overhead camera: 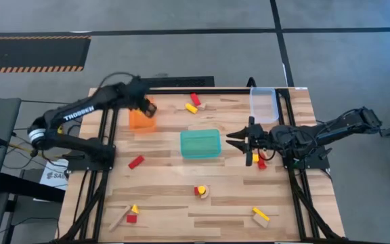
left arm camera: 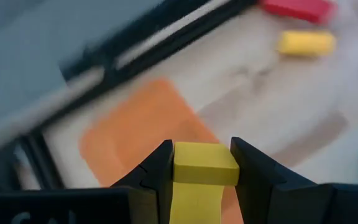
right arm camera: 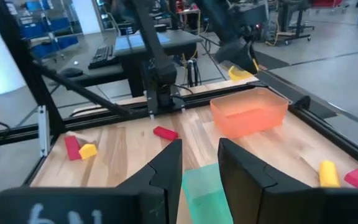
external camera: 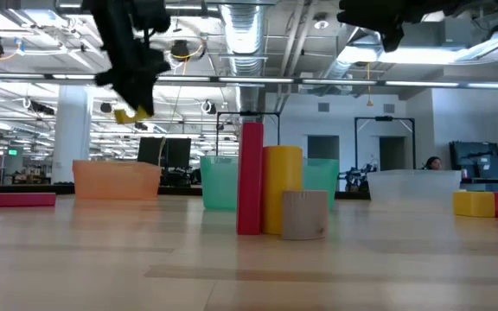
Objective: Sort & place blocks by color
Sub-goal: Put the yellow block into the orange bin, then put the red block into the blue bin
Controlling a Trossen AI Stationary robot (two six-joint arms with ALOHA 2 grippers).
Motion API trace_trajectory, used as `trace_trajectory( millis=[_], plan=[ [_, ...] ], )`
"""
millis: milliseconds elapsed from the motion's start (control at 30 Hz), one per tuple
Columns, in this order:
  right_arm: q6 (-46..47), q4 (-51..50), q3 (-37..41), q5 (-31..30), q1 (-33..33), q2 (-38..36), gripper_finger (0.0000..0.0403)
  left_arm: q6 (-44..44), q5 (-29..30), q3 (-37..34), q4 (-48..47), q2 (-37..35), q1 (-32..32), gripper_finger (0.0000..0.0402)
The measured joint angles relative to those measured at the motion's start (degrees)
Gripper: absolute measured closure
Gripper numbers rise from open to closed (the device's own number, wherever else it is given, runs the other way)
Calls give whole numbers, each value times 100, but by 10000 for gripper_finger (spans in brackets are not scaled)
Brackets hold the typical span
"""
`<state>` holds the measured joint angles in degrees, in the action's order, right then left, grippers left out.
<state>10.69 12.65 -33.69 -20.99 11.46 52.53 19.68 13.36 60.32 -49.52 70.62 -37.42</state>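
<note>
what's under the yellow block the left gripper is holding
The orange tray lies under the yellow block held by the left gripper. The visible part of its inside looks empty; fingers and block cover the rest.

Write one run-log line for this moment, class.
left pincer: shut on yellow block, above orange tray | right pincer: open, empty, beside teal tray

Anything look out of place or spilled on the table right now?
Nothing stands out. Blocks lie scattered on the table, awaiting sorting; the left end effector holds a yellow block squarely above the orange tray.
</note>
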Motion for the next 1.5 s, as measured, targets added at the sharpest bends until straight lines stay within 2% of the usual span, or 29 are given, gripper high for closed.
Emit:
trace_trajectory(
  millis=[100,233,567,733,933,1100,1333,1433,1500],
  plan=[
    [176,3,0,-3,-49,0,280,604,-544,-120,-20,209,-673,300],
    [283,4,0,-12,-78,0,281,731,-521,-171,72,579,-1111,297],
    [288,4,0,-35,-250,2,282,849,-696,-171,313,1584,-1170,292],
    [289,4,0,-35,-324,2,282,838,-876,-171,339,1781,-1170,262],
    [290,-9,0,-35,-340,2,282,602,-976,-171,437,1706,-1144,189],
    [291,-9,0,-35,-336,2,282,247,-1363,-156,369,1562,-1212,143],
    [508,19,0,-11,-336,2,282,35,-1626,48,419,933,-1059,135],
    [789,-30,-6,113,-336,1,282,-190,-1919,48,877,573,-664,140],
    [1094,-473,-133,257,-318,3,279,-527,-2116,30,1261,377,-268,144]
  ],
)
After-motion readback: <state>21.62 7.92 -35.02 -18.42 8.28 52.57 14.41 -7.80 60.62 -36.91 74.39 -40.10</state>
